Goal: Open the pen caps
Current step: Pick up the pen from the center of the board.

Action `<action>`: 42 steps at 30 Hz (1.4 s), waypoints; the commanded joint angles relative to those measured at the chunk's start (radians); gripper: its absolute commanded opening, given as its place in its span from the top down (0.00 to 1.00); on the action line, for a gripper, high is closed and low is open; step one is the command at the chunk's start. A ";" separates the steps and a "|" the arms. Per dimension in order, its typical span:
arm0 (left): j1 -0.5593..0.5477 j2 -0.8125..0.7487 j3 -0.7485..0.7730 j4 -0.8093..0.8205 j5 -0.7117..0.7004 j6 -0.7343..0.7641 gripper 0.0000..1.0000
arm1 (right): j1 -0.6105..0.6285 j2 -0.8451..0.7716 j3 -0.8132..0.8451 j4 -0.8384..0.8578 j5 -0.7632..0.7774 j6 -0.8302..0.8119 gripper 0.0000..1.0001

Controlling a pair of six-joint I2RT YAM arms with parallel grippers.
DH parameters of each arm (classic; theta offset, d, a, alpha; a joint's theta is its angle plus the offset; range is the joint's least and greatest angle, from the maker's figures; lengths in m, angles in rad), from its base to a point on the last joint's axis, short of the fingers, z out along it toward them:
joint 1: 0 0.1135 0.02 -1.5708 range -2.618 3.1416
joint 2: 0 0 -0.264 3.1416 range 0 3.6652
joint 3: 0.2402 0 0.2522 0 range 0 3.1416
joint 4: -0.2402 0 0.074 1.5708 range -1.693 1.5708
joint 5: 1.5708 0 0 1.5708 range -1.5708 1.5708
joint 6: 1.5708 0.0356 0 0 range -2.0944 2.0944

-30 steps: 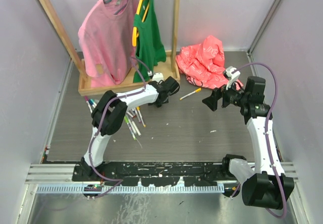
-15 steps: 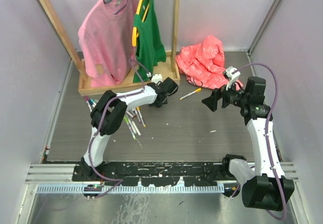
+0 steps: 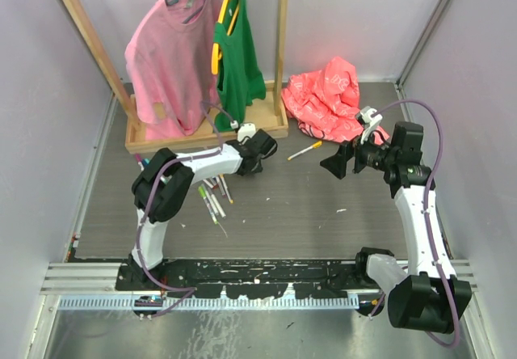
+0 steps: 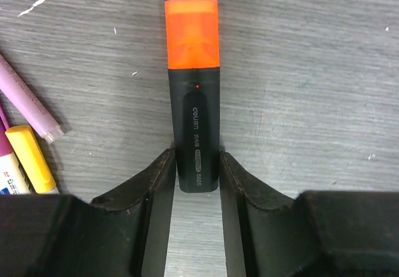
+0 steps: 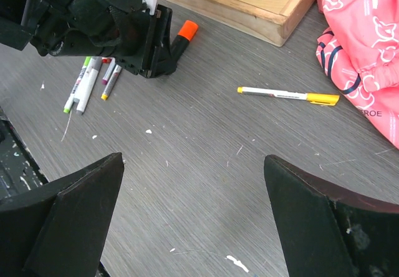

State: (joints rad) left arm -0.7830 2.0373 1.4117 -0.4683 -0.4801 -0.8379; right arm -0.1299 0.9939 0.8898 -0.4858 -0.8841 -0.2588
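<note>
Left gripper [image 4: 197, 160] narrow, pinching black highlighter [image 4: 196, 118] barrel, flat on table [image 4: 312, 71] | orange cap [image 4: 191, 32] on, pointing away | right gripper [image 5: 193, 160] wide, empty, hovering nearby | step: securing barrel | next: right likely grips cap, pulls straight along the barrel.

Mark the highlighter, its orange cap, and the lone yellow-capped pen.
highlighter [image 4: 194, 102]: left wrist view, on the black barrel by the printed logo.
orange cap [image 4: 191, 32]: left wrist view, middle of the cap.
yellow-capped pen [image 5: 288, 94]: right wrist view, mid-length on the white barrel.
</note>
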 commanded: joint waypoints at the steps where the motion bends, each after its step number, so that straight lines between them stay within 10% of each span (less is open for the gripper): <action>1: 0.004 -0.055 -0.067 0.024 0.071 0.042 0.65 | 0.006 0.004 0.017 0.053 -0.071 0.031 0.00; 25: 0.092 -0.063 -0.116 0.124 0.252 0.224 0.44 | 0.007 0.029 0.010 0.072 -0.103 0.064 0.00; 42: 0.091 -0.144 -0.153 0.111 0.304 0.207 0.96 | 0.011 0.028 -0.038 0.135 -0.176 0.092 0.00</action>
State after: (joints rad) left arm -0.6857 1.9625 1.3102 -0.3527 -0.2325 -0.6353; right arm -0.1261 1.0283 0.8795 -0.4278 -0.9886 -0.1967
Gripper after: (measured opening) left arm 0.276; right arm 0.999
